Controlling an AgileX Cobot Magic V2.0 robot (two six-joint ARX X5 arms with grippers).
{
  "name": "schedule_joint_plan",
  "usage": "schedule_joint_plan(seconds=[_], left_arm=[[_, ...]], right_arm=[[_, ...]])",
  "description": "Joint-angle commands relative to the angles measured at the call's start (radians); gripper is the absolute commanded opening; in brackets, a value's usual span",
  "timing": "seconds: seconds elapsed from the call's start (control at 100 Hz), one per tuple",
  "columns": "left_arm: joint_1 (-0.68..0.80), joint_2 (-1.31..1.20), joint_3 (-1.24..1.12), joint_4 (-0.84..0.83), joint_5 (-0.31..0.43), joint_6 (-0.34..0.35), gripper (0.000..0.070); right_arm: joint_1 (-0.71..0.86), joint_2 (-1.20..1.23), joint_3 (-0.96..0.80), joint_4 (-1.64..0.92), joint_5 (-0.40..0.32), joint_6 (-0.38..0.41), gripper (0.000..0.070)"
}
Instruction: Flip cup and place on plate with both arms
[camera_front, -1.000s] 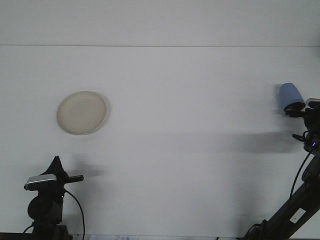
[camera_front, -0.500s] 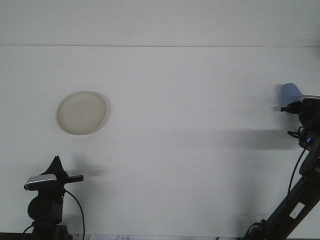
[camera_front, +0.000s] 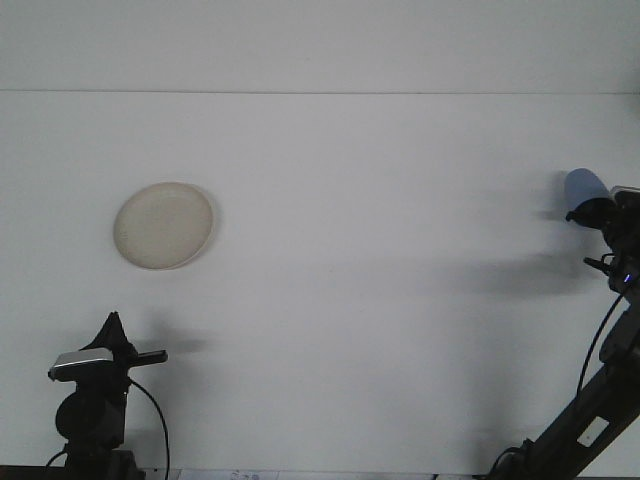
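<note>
At the lower left the left gripper (camera_front: 118, 335) rests low near the front edge of the table (camera_front: 380, 300), and its dark fingers come together in a narrow point with nothing between them. Above it, and well apart from it, the cream plate (camera_front: 163, 225) lies flat on the white surface, with nothing on it. The middle of the table is bare from the plate to the far right side.

At the right edge of the view the blue cup (camera_front: 585, 187) is with the right gripper (camera_front: 592, 212). The gripper appears to hold the cup at its lower part, with the rounded closed end up, so I judge that the flip is not yet finished. The fingers themselves are dark and small here, so the exact hold is hard to see.

What could go wrong: the hold seems to be only on one end of the cup, so during a turn or a handover it may slip and fall. The cup is also very near the right border of the view, where part of a motion would be hidden. The plate is far on the other side, so a long carry is needed. The open middle gives good room for the two arms to meet.
</note>
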Motion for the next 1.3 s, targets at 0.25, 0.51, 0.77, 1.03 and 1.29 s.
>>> schedule_joint_plan(seconds=[0.25, 0.51, 0.77, 1.03, 1.29], left_arm=[[0.000, -0.002, -0.019, 0.011, -0.002, 0.008, 0.0014], [0.000, -0.002, -0.019, 0.011, -0.002, 0.008, 0.0014], [0.000, -0.002, -0.019, 0.011, -0.002, 0.008, 0.0014], [0.000, -0.002, -0.019, 0.011, -0.002, 0.008, 0.0014], [0.000, -0.002, -0.019, 0.011, -0.002, 0.008, 0.0014]], right_arm=[[0.081, -0.330, 0.019, -0.547, 0.043, 0.143, 0.0004], [0.293, -0.648, 0.019, -0.940, 0.173, 0.134, 0.0004], [0.610, -0.891, 0.023, -1.253, 0.296, 0.151, 0.0004], [0.880, -0.841, 0.056, -1.471, 0.296, 0.179, 0.0004], [1.055, -0.651, 0.129, -1.567, 0.349, 0.181, 0.0004]])
